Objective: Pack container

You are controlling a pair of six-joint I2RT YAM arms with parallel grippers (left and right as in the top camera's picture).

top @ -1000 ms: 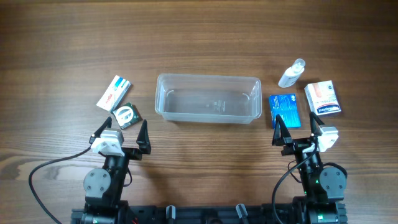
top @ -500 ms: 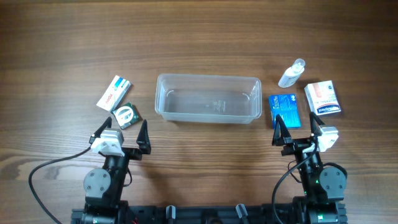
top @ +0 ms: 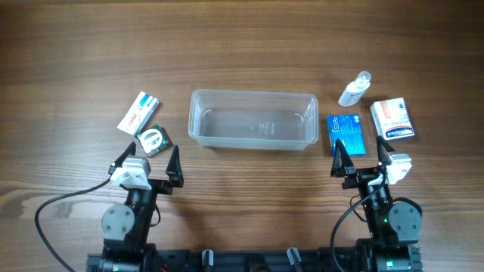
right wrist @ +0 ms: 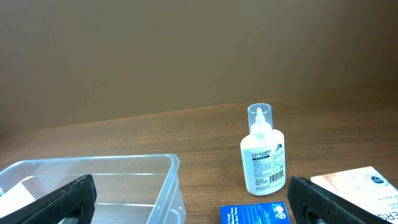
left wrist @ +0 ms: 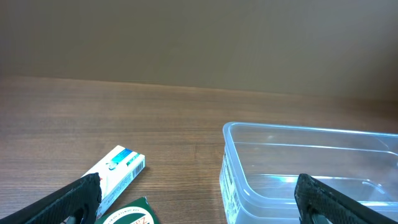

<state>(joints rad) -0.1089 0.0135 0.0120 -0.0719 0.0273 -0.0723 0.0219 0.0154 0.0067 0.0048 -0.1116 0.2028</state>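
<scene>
The clear plastic container (top: 252, 120) stands empty at the table's middle; it also shows in the left wrist view (left wrist: 311, 168) and the right wrist view (right wrist: 93, 186). To its left lie a white and blue box (top: 138, 112) and a green box (top: 155, 140). To its right lie a blue box (top: 345, 134), a white bottle (top: 354, 90) and a white and orange box (top: 392, 119). My left gripper (top: 147, 165) is open and empty near the front edge, just in front of the green box. My right gripper (top: 361, 159) is open and empty, just in front of the blue box.
The table is dark wood (top: 242, 45). A black cable (top: 53, 215) runs along the front left by the left arm's base. A plain brown wall stands behind the table in the wrist views (left wrist: 199, 37).
</scene>
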